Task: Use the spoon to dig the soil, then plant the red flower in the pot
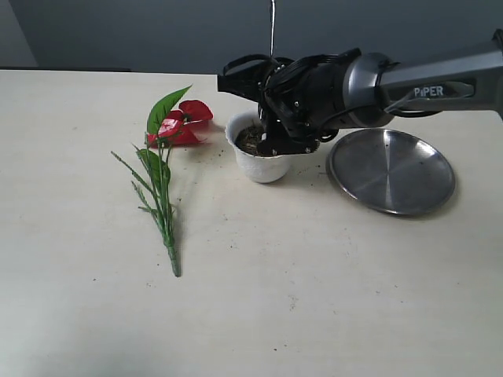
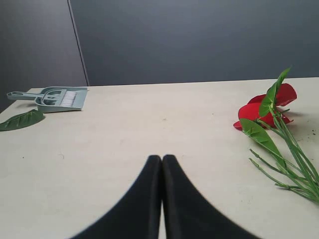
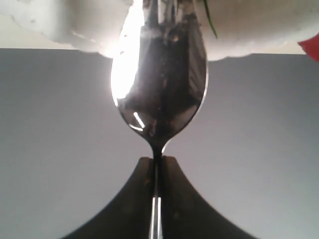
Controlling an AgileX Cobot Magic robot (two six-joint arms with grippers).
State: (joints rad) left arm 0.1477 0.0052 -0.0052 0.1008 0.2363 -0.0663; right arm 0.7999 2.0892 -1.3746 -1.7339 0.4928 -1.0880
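The white pot [image 1: 263, 166] with its wavy rim stands mid-table, dark soil [image 1: 249, 140] showing inside. My right gripper [image 1: 275, 144] hangs over the pot's right half, pointing nearer level than down, shut on the spoon [image 3: 159, 74]. The spoon's thin handle [image 1: 273, 27] rises above the arm. In the right wrist view my right gripper [image 3: 157, 159] pinches the spoon's neck, and the bowl tip reaches the pot's rim [image 3: 65, 25]. The red flower [image 1: 185, 122] lies flat left of the pot, its stems running toward the front. My left gripper [image 2: 162, 158] is shut and empty, raised over bare table, with the red flower [image 2: 264, 112] off to one side.
A round steel plate [image 1: 391, 170] lies right of the pot, under the right arm. The left wrist view shows a grey dustpan with a brush [image 2: 60, 97] and a loose green leaf [image 2: 22, 119] near the table's far edge. Crumbs of soil dot the table near the pot.
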